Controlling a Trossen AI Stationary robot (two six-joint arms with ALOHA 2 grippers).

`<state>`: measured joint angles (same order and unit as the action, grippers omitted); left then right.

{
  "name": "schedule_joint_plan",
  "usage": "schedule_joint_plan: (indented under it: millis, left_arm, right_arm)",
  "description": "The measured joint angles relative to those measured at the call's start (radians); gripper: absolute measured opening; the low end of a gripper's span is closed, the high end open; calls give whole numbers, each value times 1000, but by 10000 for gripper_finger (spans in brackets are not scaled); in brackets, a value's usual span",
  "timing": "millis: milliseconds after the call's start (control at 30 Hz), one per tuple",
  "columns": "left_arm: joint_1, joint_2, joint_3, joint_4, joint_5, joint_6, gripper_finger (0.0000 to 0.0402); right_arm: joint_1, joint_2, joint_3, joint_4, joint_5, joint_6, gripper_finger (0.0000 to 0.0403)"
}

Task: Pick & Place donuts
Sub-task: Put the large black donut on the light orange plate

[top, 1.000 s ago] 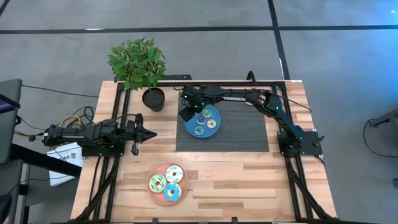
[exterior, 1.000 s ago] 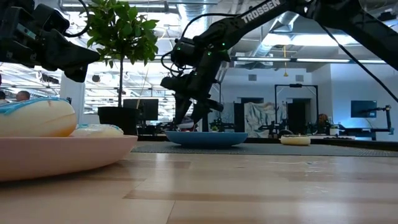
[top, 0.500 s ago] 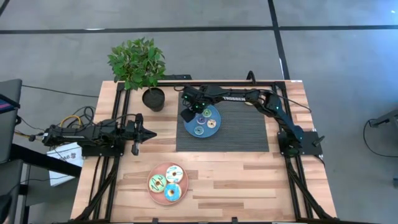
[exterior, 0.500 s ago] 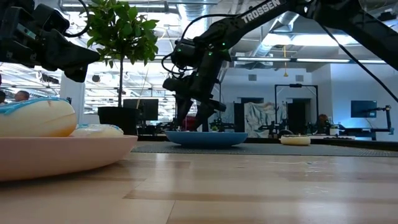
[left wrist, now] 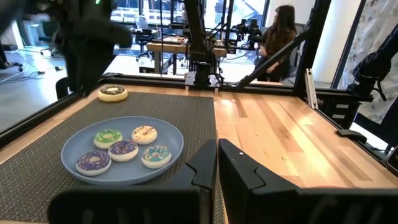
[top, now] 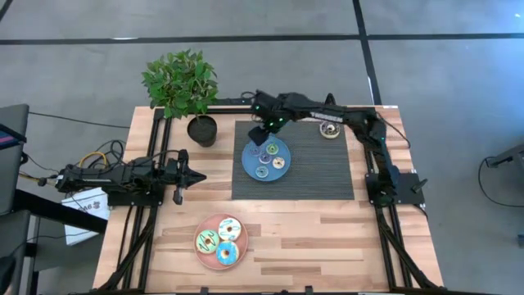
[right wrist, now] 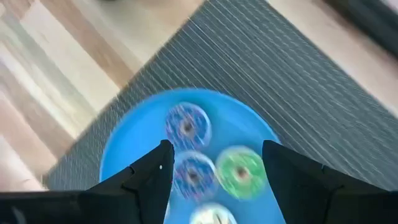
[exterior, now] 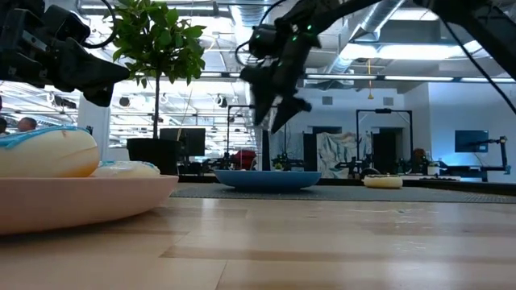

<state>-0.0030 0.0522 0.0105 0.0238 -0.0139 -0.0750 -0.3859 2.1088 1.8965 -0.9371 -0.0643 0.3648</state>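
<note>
A blue plate [top: 248, 168] lies on the dark mat and holds several mini donuts [left wrist: 123, 149], green, cream, purple and blue. My right gripper [right wrist: 217, 168] is open and empty, raised above the plate's far left part [top: 260, 131]. It also shows in the low view [exterior: 271, 119]. A dark brown donut [top: 331, 129] lies on the mat's far right part. A pink plate [top: 201, 230] near the front edge holds the green, white and light blue donuts [top: 228, 253]. My left gripper [top: 196, 175] is shut and empty, waiting at the table's left.
A potted plant [top: 201, 129] stands at the far left, close to the blue plate. The dark ribbed mat [top: 319, 176] has free room on its right half. Bare wood lies between the two plates. A person [left wrist: 280, 31] sits in the room beyond the table.
My right gripper has risen from low over the blue plate's far left part and gone a little toward the far edge. Its arm has swung back, so the dark brown donut on the mat now shows. The plates have stayed in place.
</note>
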Motion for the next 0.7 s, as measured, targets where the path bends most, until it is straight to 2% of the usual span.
schedule_joint_plan:
  millis: [100, 200, 500, 567, 700]
  left_arm:
    - [0, 0, 0, 0, 0, 0, 9]
    - [0, 0, 0, 0, 0, 0, 9]
    - [0, 0, 0, 0, 0, 0, 9]
    - [0, 0, 0, 0, 0, 0, 9]
    - [0, 0, 0, 0, 0, 0, 9]
  right_arm:
    - [-18, -51, -15, -84, 7, -26, 232]
    - [-37, -116, -105, -100, 11, -25, 232]
    - [-61, -477, -650, 93, 15, 163, 232]
    - [-67, -559, -747, 121, 26, 211, 232]
    - [-86, -688, -873, 140, 119, 245, 232]
